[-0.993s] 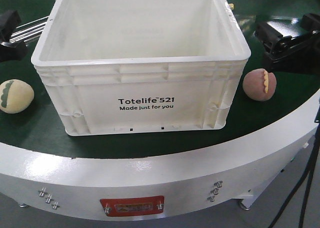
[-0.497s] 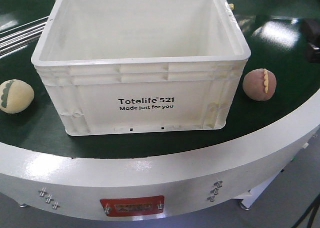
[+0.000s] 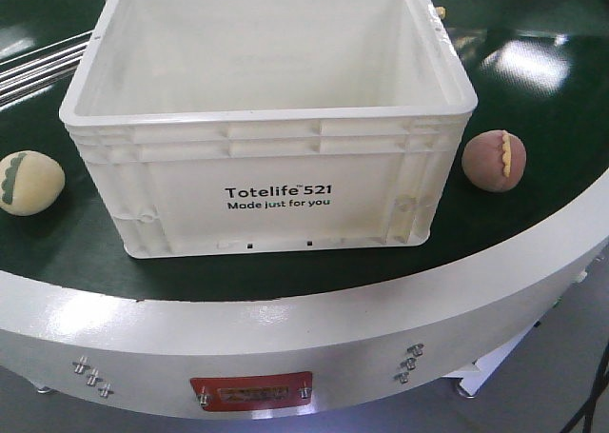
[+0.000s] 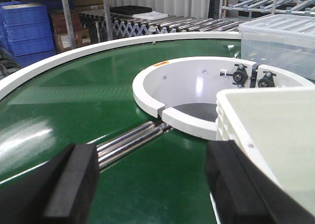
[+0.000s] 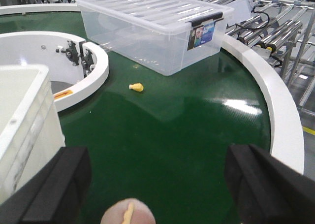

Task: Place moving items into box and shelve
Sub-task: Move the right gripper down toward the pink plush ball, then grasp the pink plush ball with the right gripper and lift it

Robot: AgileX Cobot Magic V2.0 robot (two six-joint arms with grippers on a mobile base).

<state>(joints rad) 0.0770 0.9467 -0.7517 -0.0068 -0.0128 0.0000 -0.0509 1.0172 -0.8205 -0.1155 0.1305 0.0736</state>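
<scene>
Broadly, the round green desk (image 3: 285, 273) with its white rim carries everything. The white box (image 3: 276, 195) stands upright by the front edge, open-topped and empty as far as the front view shows. A clear lidded bin (image 5: 152, 27) sits well apart at the far right edge.

The left gripper (image 4: 152, 184) hangs spread above the green surface with nothing between its jaws, the box's rim at its right. The right gripper (image 5: 160, 182) is likewise spread and holds nothing, and the reddish-brown toy (image 3: 494, 161) shows just below the gap between its jaws. That toy rests on the desk right of the box, near its right front corner but not touching; the cream-yellow toy (image 3: 29, 182) lies left of the box, towards the front-left edge. A small yellow piece (image 5: 136, 87) lies beside the inner white ring (image 5: 74, 86).

Neither toy is boxed yet, so the task looks barely begun. The likely trouble is a round toy rolling out from under a closing jaw, or drifting if the desk turns. On the right, the inner jaw could also catch the box wall, which stands near, and the tall rim calls for a clear lift before release.

A second ago both grippers showed at the sides of the front view; now neither does. The box and both toys sit where they were.
</scene>
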